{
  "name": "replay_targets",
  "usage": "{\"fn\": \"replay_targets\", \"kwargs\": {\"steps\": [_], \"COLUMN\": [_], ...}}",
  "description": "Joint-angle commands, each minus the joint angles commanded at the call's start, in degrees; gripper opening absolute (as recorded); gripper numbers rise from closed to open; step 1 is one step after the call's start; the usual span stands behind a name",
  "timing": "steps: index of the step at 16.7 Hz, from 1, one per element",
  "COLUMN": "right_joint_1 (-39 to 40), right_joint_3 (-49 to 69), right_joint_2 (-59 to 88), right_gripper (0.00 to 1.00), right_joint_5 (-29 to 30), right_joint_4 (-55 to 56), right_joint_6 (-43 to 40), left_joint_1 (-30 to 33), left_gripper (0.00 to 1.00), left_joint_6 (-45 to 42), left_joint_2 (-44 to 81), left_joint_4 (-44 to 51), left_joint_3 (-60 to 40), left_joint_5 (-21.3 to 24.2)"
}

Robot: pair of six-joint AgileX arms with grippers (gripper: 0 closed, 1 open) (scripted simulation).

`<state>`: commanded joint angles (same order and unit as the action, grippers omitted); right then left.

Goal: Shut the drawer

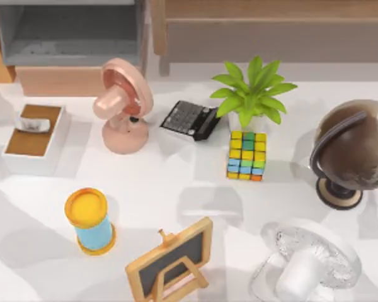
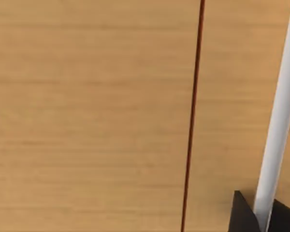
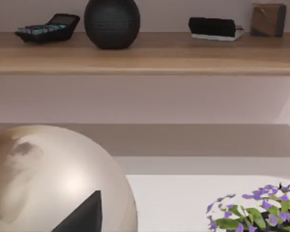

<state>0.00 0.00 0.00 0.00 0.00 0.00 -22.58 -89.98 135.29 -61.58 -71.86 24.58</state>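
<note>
The drawer [image 1: 60, 80] sits at the table's far left corner. It stands pulled out, showing its grey floor and walls behind a light peach-wood front panel. The pink fan [image 1: 123, 104] stands just in front of the panel's right end. In the left wrist view a dark part of my left gripper [image 2: 244, 217] hangs close to a light wood panel [image 2: 87, 116] with a thin dark seam and a white bar [image 2: 280, 121]. A dark part of my right gripper [image 3: 82, 215] shows in the right wrist view, before the globe [image 3: 48, 179].
A white box with a brown top [image 1: 34, 135] lies in front of the drawer. A calculator [image 1: 189, 119], plant [image 1: 252, 94], colour cube [image 1: 246, 155] and globe [image 1: 353, 151] spread rightwards. Nearer stand a yellow-blue cylinder [image 1: 89, 220], a chalkboard [image 1: 173, 261] and a white fan [image 1: 312, 264].
</note>
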Motion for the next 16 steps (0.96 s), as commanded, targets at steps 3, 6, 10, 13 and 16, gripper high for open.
{"fn": "replay_targets", "kwargs": {"steps": [3, 6, 10, 13, 16], "right_joint_1": [0.0, 0.0, 0.0, 0.0, 0.0], "right_joint_3": [0.0, 0.0, 0.0, 0.0, 0.0], "right_joint_2": [0.0, 0.0, 0.0, 0.0, 0.0], "right_gripper": [1.00, 1.00, 1.00, 1.00, 1.00], "right_joint_5": [0.0, 0.0, 0.0, 0.0, 0.0], "right_joint_4": [0.0, 0.0, 0.0, 0.0, 0.0], "right_joint_6": [0.0, 0.0, 0.0, 0.0, 0.0], "left_joint_1": [0.0, 0.0, 0.0, 0.0, 0.0], "left_gripper": [0.45, 0.68, 0.98, 1.00, 1.00], "left_joint_6": [0.0, 0.0, 0.0, 0.0, 0.0], "left_joint_2": [0.0, 0.0, 0.0, 0.0, 0.0], "left_joint_4": [0.0, 0.0, 0.0, 0.0, 0.0], "left_joint_3": [0.0, 0.0, 0.0, 0.0, 0.0], "left_joint_5": [0.0, 0.0, 0.0, 0.0, 0.0]}}
